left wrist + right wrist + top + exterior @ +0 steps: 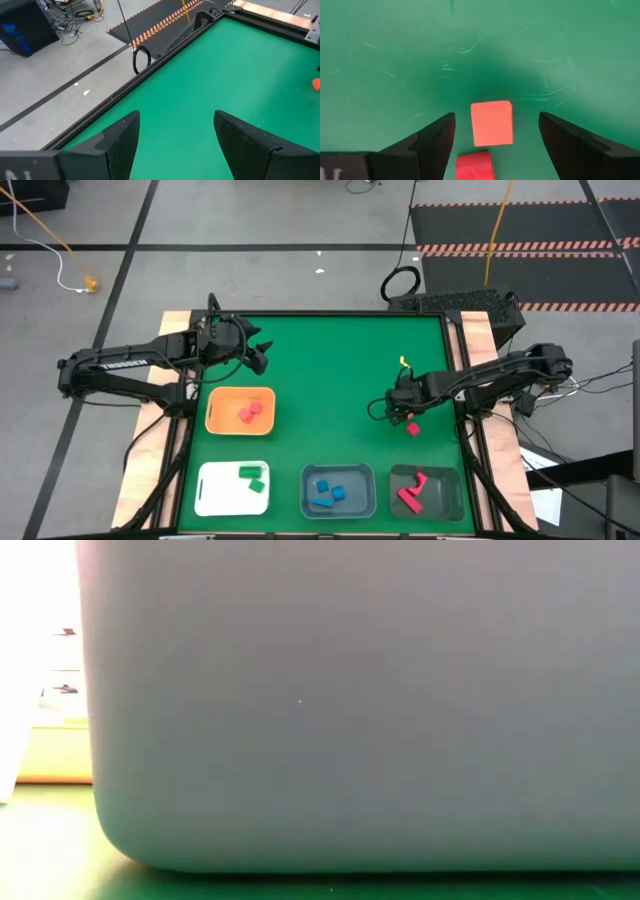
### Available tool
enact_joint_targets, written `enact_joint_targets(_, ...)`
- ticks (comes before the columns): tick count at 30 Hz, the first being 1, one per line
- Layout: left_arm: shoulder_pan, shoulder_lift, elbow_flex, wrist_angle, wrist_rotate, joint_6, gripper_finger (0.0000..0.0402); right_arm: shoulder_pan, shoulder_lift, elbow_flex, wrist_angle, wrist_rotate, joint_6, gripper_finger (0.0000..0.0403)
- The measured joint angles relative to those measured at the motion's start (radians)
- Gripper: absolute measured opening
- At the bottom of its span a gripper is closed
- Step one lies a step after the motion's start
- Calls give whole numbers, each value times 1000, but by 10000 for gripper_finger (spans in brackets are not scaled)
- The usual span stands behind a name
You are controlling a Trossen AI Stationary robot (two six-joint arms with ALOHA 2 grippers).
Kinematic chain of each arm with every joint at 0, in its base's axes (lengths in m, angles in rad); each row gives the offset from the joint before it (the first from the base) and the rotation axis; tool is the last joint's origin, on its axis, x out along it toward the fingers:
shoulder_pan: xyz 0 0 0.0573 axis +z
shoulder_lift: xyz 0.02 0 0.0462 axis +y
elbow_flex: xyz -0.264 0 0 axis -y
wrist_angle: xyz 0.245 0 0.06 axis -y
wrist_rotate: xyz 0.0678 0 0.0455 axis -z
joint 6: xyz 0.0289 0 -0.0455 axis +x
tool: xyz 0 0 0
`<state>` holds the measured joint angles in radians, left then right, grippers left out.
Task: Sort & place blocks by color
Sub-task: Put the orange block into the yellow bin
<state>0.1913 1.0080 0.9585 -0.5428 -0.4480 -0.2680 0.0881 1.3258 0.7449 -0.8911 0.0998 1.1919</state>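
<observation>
High view, straight down: green-topped bench with pale wooden strips along left and right edges, set on grey floor crossed by dark lines. Black mats with red-striped borders beyond far right corner, cables trailing on floor, black ring just past far edge.

Four trays along near edge and left side. Orange tray, nearer left edge, with two red blocks. White tray at near left corner, with two green blocks. Grey tray at near-edge middle, with about three blue blocks. Dark tray towards near right corner, with two red bars. Small yellow piece fixed on top of right gripper's wrist, right of centre.

Left gripper above bare green surface near far left corner, fingers parted with nothing between them.

Right gripper low over right half of bench, fingers spread wide, gripping nothing. Right wrist view: red cube on green surface between the two fingers, touching neither, with second red block just beside it.

Low view: filled almost wholly by pale grey tray wall, with sliver of green surface beneath.
</observation>
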Motion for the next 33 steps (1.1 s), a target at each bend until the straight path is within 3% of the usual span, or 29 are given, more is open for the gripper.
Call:
enact_joint_targets(17,0,0,0,-9,0,0,255,80,133,2,38,0,24,267)
enact_joint_targets(21,0,0,0,-8,0,-7,255,84,147,3,71,1,-4,227)
enact_joint_targets(28,0,44,0,-1,0,-7,255,84,147,2,91,3,-39,114)
enact_joint_targets(33,0,137,0,8,22,0,255,83,139,0,105,3,-66,112)
